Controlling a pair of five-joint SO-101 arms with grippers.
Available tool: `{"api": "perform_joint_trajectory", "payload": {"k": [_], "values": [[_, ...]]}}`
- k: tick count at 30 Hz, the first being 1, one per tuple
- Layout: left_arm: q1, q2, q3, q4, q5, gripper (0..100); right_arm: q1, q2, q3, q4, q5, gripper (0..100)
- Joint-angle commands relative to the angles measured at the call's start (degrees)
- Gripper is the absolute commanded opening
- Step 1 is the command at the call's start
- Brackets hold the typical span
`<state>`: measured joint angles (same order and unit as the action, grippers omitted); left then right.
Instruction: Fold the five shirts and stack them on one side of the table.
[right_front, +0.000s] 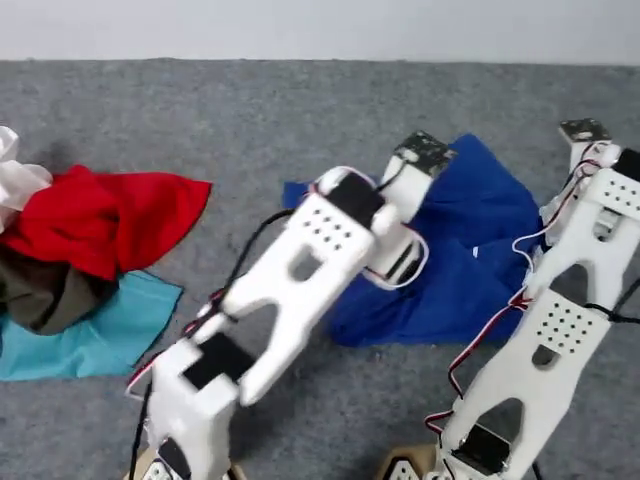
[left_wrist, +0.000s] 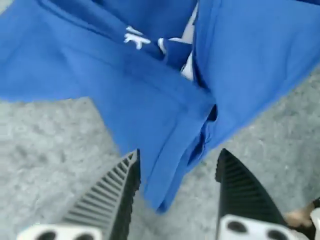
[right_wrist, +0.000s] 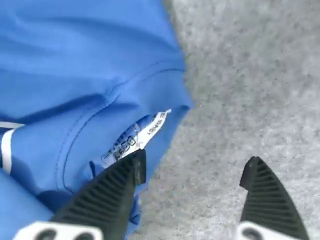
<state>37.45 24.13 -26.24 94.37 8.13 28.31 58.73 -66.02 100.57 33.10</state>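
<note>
High view: the blue shirt (right_front: 470, 260) lay crumpled on the gray surface (right_front: 250, 110), under the left arm (right_front: 300, 270) and beside the right arm (right_front: 560, 320). A pile made up of a red shirt (right_front: 110, 215), a dark shirt (right_front: 45, 290), a teal shirt (right_front: 100, 330) and a white shirt (right_front: 15, 180) lay close beside the left arm. Bare surface between pile and blue shirt offered room for spreading and folding.

Left wrist view: the left tool (left_wrist: 177, 165) was spread. A doubled edge of the blue shirt ran between its fingers (left_wrist: 127, 185), unpinched. This placement probably suited a grasp on that edge. Bare surface lay to either side of the fingers.

Right wrist view: the right tool (right_wrist: 197, 160) was spread and held nothing. One finger stood over the collar label (right_wrist: 132, 142); the other stood over bare surface. The shirt's border ended just inside the gap, so closing here could miss the cloth.
</note>
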Motion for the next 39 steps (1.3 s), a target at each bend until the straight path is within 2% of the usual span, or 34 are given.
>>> {"api": "perform_joint_trajectory", "payload": {"k": [1, 8, 13, 17, 29, 33, 39], "values": [[2.37, 9.76, -16.31, 6.07, 0.97, 24, 0.75, -4.09, -0.26, 2.51, -0.44, 31.4], [3.96, 16.97, -22.02, 6.33, 0.53, 18, 0.84, -4.09, -0.26, 2.51, -0.35, 31.4], [3.69, 19.60, -22.02, 6.33, -7.56, 10, 0.66, -4.18, -0.26, 2.51, -0.53, 31.4], [3.69, 21.36, -22.02, 6.33, -10.81, 4, 0.66, -4.18, -0.26, 2.51, -0.53, 31.4], [3.52, 22.59, -22.11, 6.33, -10.99, 1, 0.75, -4.18, -0.26, 2.51, -0.53, 31.4], [0.18, 22.07, -22.02, 6.33, -10.73, 1, 0.75, -4.18, -0.26, 2.51, -0.53, 31.4], [-11.69, 21.98, -22.02, 6.42, -10.64, 1, 0.66, -4.26, -0.26, 2.51, -0.26, 31.4]]}}
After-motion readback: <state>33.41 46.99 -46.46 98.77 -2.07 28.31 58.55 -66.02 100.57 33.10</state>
